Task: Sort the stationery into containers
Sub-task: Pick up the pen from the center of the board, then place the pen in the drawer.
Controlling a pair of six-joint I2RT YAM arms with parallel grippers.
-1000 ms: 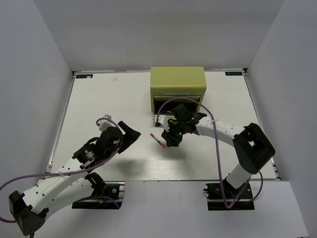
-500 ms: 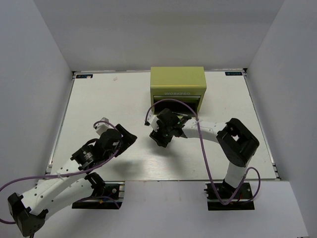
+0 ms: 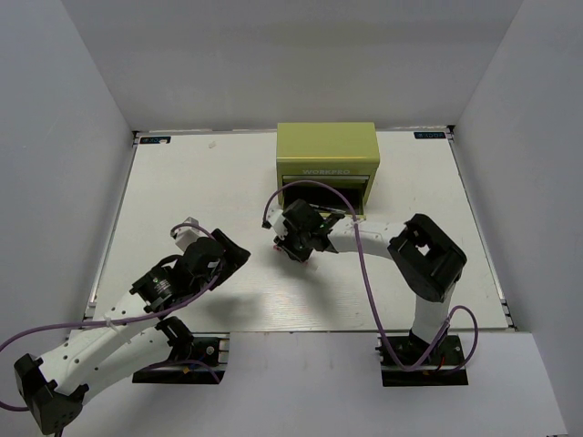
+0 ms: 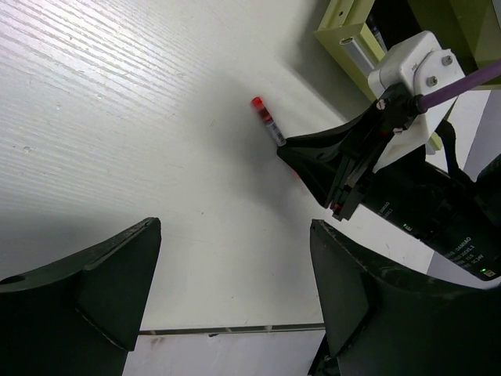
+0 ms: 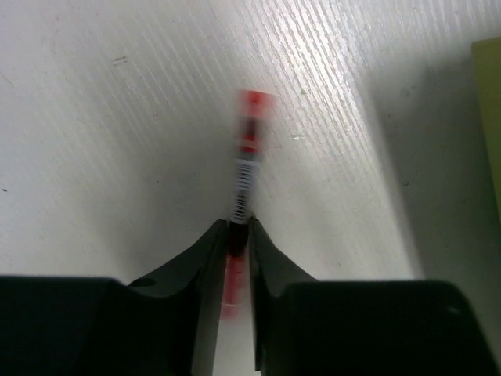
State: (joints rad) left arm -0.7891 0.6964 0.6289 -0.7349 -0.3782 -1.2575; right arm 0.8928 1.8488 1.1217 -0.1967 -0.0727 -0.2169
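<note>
From above, your right pincer (image 3: 290, 248) is low over the white bench (image 3: 182, 182), a little in front of the small yellow-green metal chest (image 3: 328, 150), and it covers almost all of the thin red-pink pen (image 5: 243, 176), so this view cannot confirm the grip. Your left pincer (image 3: 235, 253) hangs well apart to the left, its jaws wide with nothing between them. The left wrist camera adds the side angle: the pen lies flat on the bench, its red cap end sticking out from the right pincer's dark fingertips (image 4: 301, 157), and the chest's pulled-out drawer (image 4: 348, 39) appears just behind. The right wrist camera gives what neither of the others can: the jaws are narrowed onto the pen's barrel, pinching it near the middle, so its length reaches out on both sides of the fingers. The pen is blurred here, so it may be shifting. I judge the step to be securing this pick. Let the pinch settle fully before you lift, and rise straight and slowly, because the pen may still swivel. Then carry it level to the drawer. No other pens show in any view.
</note>
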